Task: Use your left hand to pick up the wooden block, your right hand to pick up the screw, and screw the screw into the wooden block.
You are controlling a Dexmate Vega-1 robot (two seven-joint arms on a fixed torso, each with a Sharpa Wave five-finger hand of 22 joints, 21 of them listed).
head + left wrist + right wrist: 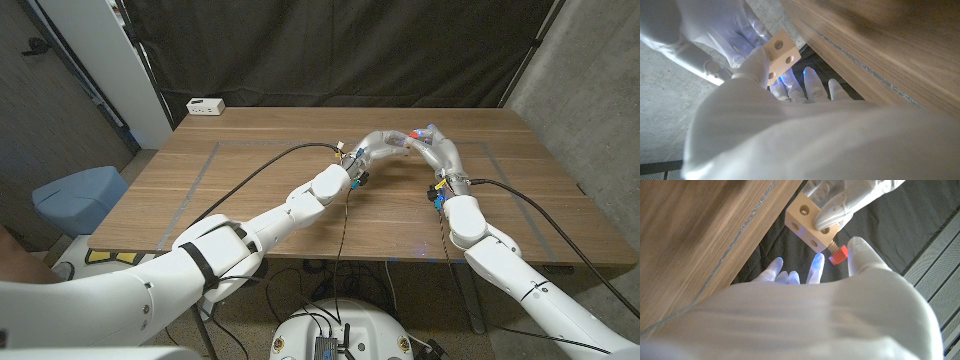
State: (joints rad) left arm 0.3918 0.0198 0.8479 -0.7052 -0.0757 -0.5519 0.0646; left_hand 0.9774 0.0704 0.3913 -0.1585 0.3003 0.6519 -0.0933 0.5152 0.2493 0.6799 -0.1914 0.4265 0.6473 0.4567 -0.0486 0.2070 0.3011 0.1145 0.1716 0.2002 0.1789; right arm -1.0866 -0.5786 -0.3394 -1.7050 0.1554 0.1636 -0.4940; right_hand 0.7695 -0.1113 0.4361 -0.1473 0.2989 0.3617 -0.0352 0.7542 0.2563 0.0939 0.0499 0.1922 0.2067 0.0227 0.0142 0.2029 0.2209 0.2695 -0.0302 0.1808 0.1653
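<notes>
Both hands meet in the air over the far middle of the table (250,190). My left hand (383,145) grips a pale wooden block (781,52) with round holes in its faces, thumb pressed on one face. The block (810,222) also shows in the right wrist view, with the left hand's fingers (840,200) wrapped over it. A screw with a red head (839,255) has its wooden shank entering a hole in the block. My right hand (432,145) pinches the red head between thumb (862,255) and a fingertip. In the head view the hands hide the block.
A white power strip (206,105) lies at the table's far left corner. Black cables (250,175) run along both arms and across the tabletop. A blue seat (80,195) stands off the left edge. Tape lines mark the wood.
</notes>
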